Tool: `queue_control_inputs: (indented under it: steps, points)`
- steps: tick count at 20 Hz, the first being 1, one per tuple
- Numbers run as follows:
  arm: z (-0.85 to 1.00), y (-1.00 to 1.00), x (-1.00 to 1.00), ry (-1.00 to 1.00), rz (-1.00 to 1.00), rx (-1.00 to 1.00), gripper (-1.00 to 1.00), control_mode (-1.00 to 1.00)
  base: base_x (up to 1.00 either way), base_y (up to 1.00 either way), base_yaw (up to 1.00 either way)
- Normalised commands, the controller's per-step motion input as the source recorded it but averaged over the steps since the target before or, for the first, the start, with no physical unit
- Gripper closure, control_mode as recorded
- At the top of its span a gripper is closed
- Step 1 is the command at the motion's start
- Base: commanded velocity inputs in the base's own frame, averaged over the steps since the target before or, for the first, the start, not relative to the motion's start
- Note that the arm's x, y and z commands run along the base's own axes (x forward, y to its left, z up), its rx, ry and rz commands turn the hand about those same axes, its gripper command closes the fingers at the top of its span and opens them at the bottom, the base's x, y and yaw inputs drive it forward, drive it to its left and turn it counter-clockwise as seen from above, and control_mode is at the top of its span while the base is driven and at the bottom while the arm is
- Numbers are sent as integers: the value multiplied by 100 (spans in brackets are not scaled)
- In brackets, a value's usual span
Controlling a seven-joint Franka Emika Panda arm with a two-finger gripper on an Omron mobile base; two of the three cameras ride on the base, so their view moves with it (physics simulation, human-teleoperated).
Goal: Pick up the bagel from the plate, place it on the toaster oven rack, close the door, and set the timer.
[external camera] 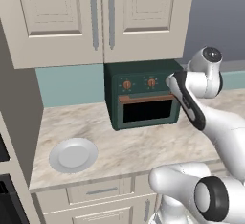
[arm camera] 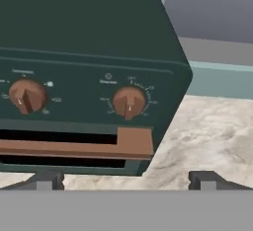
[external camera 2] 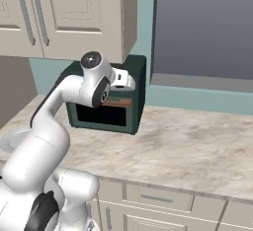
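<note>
The dark green toaster oven stands at the back of the counter. Its door is upright against the front, with the copper-brown handle along its top edge. The white-grey plate lies bare at the counter's front left. The bagel and the rack are hidden. My gripper is open, its fingertips wide apart, and hovers a short way in front of the oven's upper right. It faces the right knob without touching it. From the base views, the gripper is level with the control panel.
A second copper knob sits on the left of the panel. Beige wall cabinets hang just above the oven. The marble counter stretches to the oven's right, below a grey window panel.
</note>
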Motion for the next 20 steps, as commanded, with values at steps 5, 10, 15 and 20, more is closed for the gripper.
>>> queue_control_inputs:
  steps: [5, 10, 15, 20]
  points:
    - [-15, 0, 39, 0, 0, 0, -100, -100, 0, 0, 0]
    - [-18, 0, 39, 0, 0, 0, -100, -100, 0, 0, 0]
    - [-18, 0, 31, 0, 0, 0, -100, -100, 0, 0, 0]
    - [-12, 0, 25, -1, 0, 0, -100, -100, 0, 0, 0]
